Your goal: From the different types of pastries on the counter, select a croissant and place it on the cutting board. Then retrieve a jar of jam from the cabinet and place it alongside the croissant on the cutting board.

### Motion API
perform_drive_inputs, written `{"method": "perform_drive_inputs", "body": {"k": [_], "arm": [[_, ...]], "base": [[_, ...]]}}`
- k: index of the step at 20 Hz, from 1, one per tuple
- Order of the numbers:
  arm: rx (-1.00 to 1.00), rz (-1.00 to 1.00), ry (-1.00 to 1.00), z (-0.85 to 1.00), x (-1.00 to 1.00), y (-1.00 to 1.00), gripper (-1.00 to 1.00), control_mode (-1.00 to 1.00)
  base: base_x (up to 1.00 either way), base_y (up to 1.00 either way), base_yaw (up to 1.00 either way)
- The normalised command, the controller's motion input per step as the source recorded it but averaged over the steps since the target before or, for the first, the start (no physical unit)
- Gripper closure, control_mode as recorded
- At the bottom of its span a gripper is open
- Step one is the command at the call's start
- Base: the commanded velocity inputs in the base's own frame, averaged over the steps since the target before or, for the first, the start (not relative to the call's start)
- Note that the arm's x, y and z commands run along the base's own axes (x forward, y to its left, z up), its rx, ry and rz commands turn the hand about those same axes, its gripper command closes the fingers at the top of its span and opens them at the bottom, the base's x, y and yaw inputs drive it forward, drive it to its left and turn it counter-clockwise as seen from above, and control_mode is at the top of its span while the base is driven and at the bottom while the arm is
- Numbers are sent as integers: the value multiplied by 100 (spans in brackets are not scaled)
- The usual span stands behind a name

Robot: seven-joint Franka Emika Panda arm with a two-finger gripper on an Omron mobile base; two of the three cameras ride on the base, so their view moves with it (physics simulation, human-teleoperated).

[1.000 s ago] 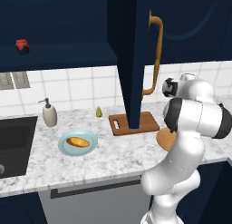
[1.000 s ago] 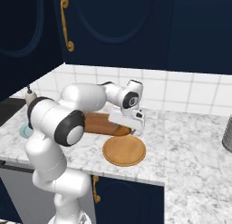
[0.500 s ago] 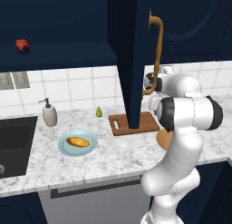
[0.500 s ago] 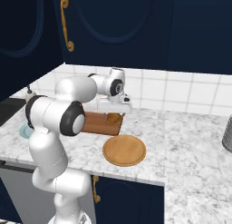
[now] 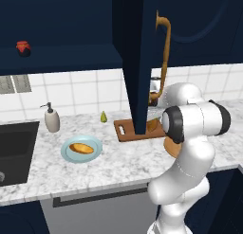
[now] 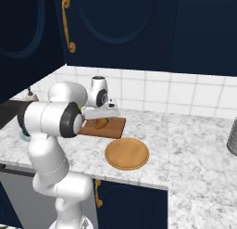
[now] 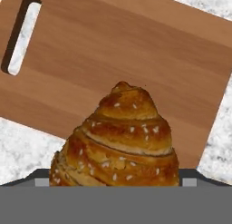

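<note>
The lumpy golden-brown croissant (image 7: 118, 141) sits at the base of the hand view over the flat reddish-brown wooden cutting board (image 7: 136, 55); the pincer (image 6: 102, 119) still clamps it. Release should come low, inside the board's edge, then a straight lift. The small red jam jar (image 5: 23, 48) waits on the dark navy cabinet (image 5: 71, 34) shelf. The open cabinet door (image 5: 140, 62) hangs close, and a round tan wooden plate (image 6: 127, 153) lies just beside the board on the speckled marble desk (image 6: 194, 149).

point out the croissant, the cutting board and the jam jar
croissant (image 7: 120, 137), hand view, middle of its ridged crust
cutting board (image 7: 113, 51), hand view, bare wood beside the handle slot
jam jar (image 5: 23, 48), left base view, red body on the cabinet shelf
</note>
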Motion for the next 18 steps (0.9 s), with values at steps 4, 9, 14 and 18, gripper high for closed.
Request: {"method": "perform_drive_inputs", "body": {"k": [4, 9, 14, 18], "arm": [[0, 2, -9, -12, 74, 51, 100, -100], [0, 1, -7, -8, 38, 71, 100, -100], [0, 1, -4, -56, 49, 36, 100, -100], [0, 2, -4, -17, 19, 11, -100, -100]], "base": [[0, 0, 0], [0, 0, 0], [0, 0, 0], [0, 0, 0]]}}
